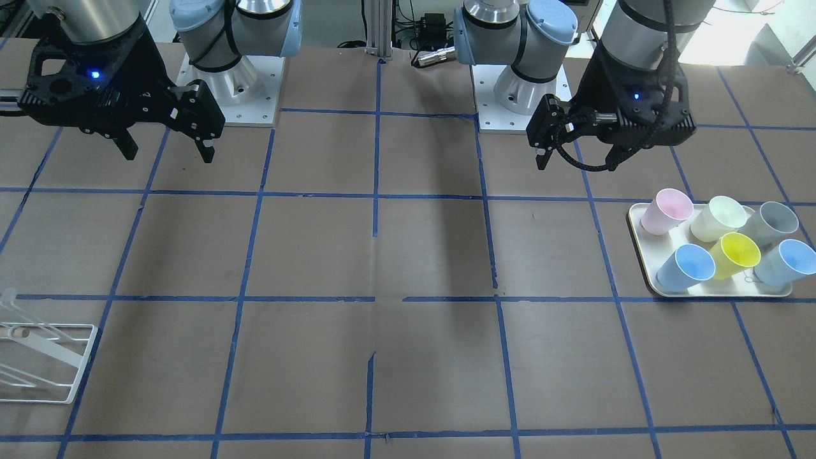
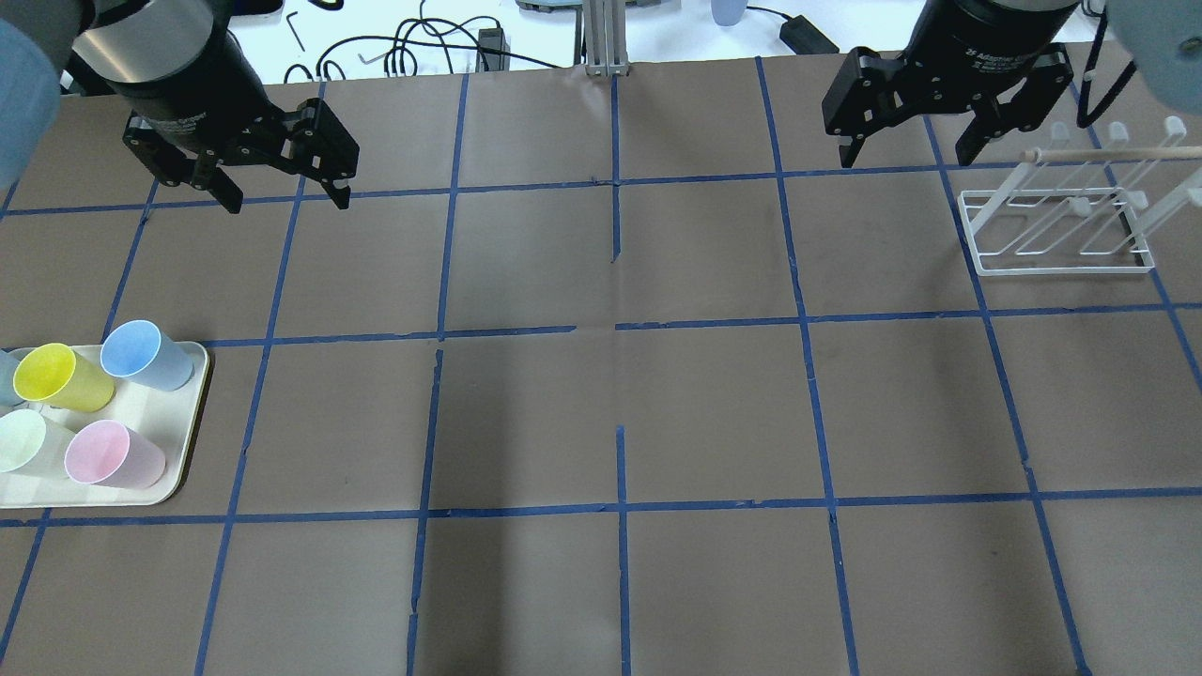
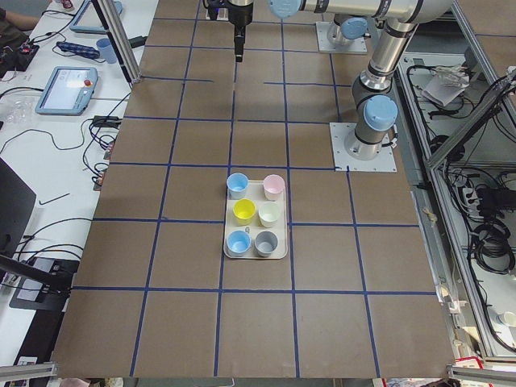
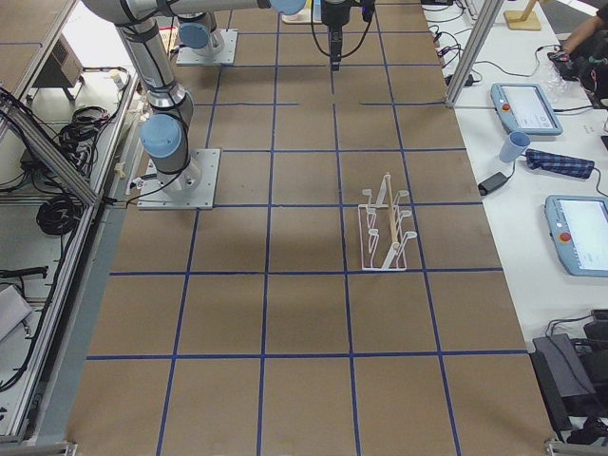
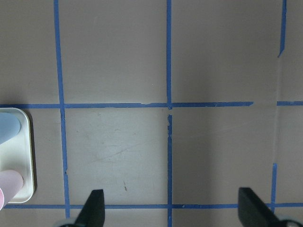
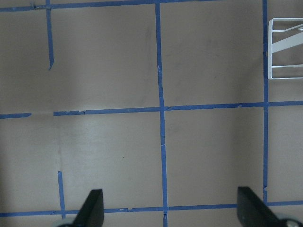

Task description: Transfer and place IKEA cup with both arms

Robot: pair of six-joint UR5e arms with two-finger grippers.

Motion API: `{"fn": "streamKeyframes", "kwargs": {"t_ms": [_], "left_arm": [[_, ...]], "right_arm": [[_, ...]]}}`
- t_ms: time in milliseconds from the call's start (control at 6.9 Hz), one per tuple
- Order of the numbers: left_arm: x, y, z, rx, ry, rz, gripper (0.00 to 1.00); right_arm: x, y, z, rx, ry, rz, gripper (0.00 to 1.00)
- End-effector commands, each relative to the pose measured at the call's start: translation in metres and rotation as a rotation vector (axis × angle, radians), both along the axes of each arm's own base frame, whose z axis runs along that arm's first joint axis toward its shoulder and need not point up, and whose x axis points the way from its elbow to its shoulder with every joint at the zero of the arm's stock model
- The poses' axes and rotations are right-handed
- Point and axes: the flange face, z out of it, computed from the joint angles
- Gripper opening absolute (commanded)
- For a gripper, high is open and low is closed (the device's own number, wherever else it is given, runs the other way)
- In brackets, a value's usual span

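Observation:
Two alike pale sky-blue IKEA cups (image 1: 685, 268) (image 1: 787, 262) stand on a cream tray (image 1: 720, 290) with pink, pale green, yellow and grey-blue cups. In the overhead view one blue cup (image 2: 146, 355) is at the tray's (image 2: 160, 479) far right corner; the other is cut off at the left edge. My left gripper (image 2: 282, 197) hangs open and empty above the table, beyond the tray. Its wrist view shows a blue cup (image 5: 7, 128) at the left edge. My right gripper (image 2: 911, 155) hangs open and empty near the rack.
A white wire rack (image 2: 1061, 225) with a wooden rod stands at the far right, and also shows in the right wrist view (image 6: 286, 47). Brown table paper carries a blue tape grid. Cables and tablets lie past the table's far edge.

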Motion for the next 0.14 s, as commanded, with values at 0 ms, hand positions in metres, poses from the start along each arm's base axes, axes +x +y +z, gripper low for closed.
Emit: {"fn": "streamKeyframes", "kwargs": {"t_ms": [0], "left_arm": [[-0.0003,0.0058,0.0052,-0.008,-0.004,-0.064,1.00]], "right_arm": [[-0.0001,0.0001,-0.0007,0.001,0.002,0.000,1.00]]}}
